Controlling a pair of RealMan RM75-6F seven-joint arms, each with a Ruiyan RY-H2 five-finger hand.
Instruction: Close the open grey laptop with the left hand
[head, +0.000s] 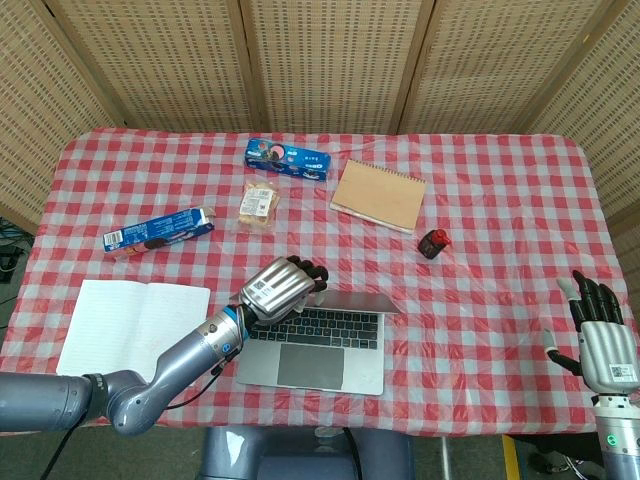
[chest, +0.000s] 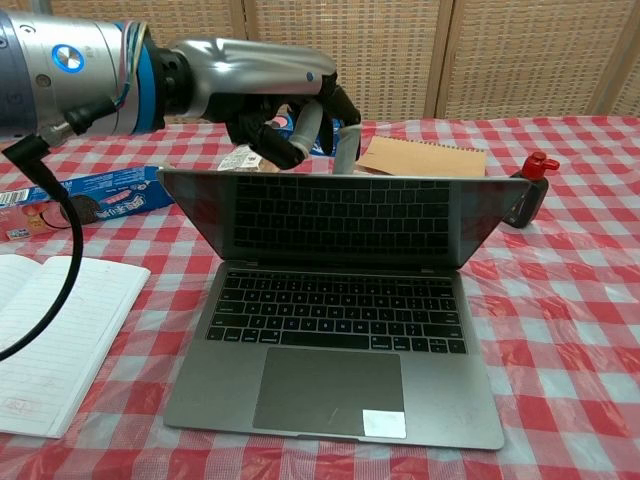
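Observation:
The grey laptop (head: 312, 340) lies near the table's front edge, its lid tipped well forward over the keyboard (chest: 335, 310). My left hand (head: 281, 286) presses on the lid's top edge from behind, fingers curled over the rim (chest: 345, 150) in the chest view, left of its middle. The dark screen (chest: 335, 215) mirrors the keys. My right hand (head: 601, 340) hovers at the table's right front corner, fingers spread, holding nothing.
An open white notebook (head: 135, 325) lies left of the laptop. A small dark bottle with a red cap (head: 432, 242) stands behind the laptop, to its right. A tan notepad (head: 379, 194), two blue biscuit packs (head: 158, 230) (head: 287, 158) and a snack bag (head: 257, 204) lie further back.

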